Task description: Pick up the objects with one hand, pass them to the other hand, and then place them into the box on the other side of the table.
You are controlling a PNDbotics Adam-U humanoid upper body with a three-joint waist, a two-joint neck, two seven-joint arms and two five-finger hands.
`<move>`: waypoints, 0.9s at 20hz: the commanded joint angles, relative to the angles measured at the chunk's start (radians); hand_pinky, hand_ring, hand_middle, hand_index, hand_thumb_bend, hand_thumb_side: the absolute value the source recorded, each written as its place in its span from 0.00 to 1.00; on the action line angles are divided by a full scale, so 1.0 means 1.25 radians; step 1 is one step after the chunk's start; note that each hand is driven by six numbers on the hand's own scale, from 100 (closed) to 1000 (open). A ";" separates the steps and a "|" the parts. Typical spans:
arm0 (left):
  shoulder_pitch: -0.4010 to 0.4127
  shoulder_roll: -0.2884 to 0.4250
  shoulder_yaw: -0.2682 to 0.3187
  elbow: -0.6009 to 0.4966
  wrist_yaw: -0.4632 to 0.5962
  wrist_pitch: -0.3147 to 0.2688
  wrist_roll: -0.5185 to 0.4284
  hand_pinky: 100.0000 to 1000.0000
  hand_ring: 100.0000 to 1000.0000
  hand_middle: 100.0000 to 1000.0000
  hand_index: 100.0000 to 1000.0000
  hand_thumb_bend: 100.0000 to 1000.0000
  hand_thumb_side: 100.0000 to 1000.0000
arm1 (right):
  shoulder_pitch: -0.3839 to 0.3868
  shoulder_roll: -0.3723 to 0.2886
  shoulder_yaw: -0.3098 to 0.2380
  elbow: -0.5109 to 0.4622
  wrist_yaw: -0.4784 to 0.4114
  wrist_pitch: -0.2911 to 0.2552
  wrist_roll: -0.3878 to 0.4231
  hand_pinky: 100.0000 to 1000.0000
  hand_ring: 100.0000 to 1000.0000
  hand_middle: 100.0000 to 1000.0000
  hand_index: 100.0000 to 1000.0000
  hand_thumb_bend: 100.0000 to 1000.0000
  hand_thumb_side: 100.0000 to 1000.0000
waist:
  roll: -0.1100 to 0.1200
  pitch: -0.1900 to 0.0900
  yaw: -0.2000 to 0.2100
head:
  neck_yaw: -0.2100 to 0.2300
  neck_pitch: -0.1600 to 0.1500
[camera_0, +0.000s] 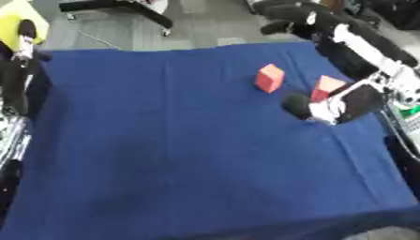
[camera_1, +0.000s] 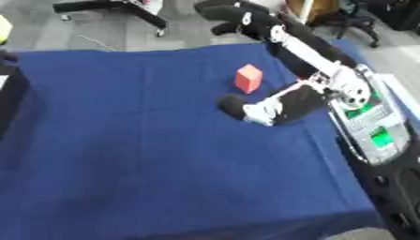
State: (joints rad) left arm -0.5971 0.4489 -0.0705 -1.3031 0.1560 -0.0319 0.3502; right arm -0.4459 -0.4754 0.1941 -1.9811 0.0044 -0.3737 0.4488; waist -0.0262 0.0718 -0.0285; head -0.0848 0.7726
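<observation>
Count on the blue bench

Two red blocks: one (camera_0: 269, 78) stands free on the bench (camera_0: 164, 154), the other (camera_0: 327, 87) sits just behind the right hand (camera_0: 316, 108). One robot hand shows over the cloth; one blue cloth covers the one bench.

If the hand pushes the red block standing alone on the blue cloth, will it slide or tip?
The red block stands on a flat face, so a push would probably slide it. Its flat faces suggest no rolling. The blue cloth may drag and bunch, hindering sliding.
</observation>
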 commanded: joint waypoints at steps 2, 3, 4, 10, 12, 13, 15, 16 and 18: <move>-0.034 0.096 0.023 0.047 -0.102 0.042 0.030 0.86 0.42 0.18 0.46 0.00 0.48 | 0.004 -0.014 0.007 -0.015 0.001 -0.007 0.021 0.88 1.00 0.95 0.94 0.30 0.41 | 0.006 -0.020 -0.002 | 0.049 -0.002; -0.035 0.110 0.024 0.058 -0.125 0.052 0.029 0.86 0.42 0.18 0.47 0.00 0.45 | 0.007 -0.014 0.009 -0.015 0.000 -0.008 0.026 0.88 1.00 0.95 0.94 0.30 0.41 | 0.008 -0.022 -0.003 | 0.068 -0.002; -0.036 0.126 0.023 0.070 -0.154 0.065 0.026 0.85 0.43 0.18 0.47 0.00 0.44 | 0.011 -0.014 0.012 -0.015 0.000 -0.009 0.032 0.88 1.00 0.95 0.94 0.29 0.41 | 0.010 -0.023 -0.003 | 0.088 -0.002; -0.039 0.184 0.020 0.147 -0.362 0.151 -0.018 0.82 0.46 0.19 0.49 0.00 0.33 | 0.033 -0.011 0.021 -0.015 -0.002 -0.009 0.051 0.88 1.00 0.96 0.94 0.33 0.39 | 0.016 -0.030 -0.006 | 0.172 -0.002; -0.044 0.192 0.018 0.172 -0.436 0.175 -0.039 0.81 0.47 0.20 0.50 0.00 0.26 | 0.038 -0.009 0.024 -0.015 -0.003 -0.008 0.057 0.88 1.00 0.96 0.94 0.28 0.42 | 0.017 -0.032 -0.007 | 0.195 -0.002; -0.046 0.195 0.016 0.184 -0.472 0.185 -0.051 0.81 0.47 0.21 0.51 0.00 0.20 | 0.040 -0.008 0.025 -0.015 -0.002 -0.007 0.059 0.88 1.00 0.96 0.94 0.28 0.42 | 0.018 -0.033 -0.008 | 0.204 -0.002; -0.053 0.199 0.011 0.209 -0.553 0.203 -0.079 0.79 0.49 0.23 0.53 0.00 0.11 | 0.044 -0.007 0.027 -0.015 -0.002 -0.007 0.063 0.88 1.00 0.96 0.94 0.28 0.42 | 0.018 -0.034 -0.008 | 0.219 -0.002; -0.057 0.201 0.007 0.221 -0.599 0.211 -0.098 0.79 0.50 0.24 0.54 0.00 0.08 | 0.045 -0.006 0.028 -0.015 -0.002 -0.006 0.065 0.88 1.00 0.96 0.93 0.28 0.42 | 0.018 -0.034 -0.009 | 0.223 -0.002; -0.065 0.201 0.003 0.242 -0.695 0.223 -0.143 0.78 0.52 0.27 0.57 0.00 0.03 | 0.048 -0.005 0.029 -0.015 -0.002 -0.005 0.067 0.88 1.00 0.96 0.93 0.28 0.42 | 0.017 -0.034 -0.009 | 0.226 -0.002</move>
State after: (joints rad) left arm -0.6528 0.6590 -0.0674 -1.0047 -0.6485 0.2384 0.1976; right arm -0.3775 -0.4733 0.2353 -1.9815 0.0040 -0.3798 0.5298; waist -0.0080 0.0432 -0.0401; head 0.1891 0.7726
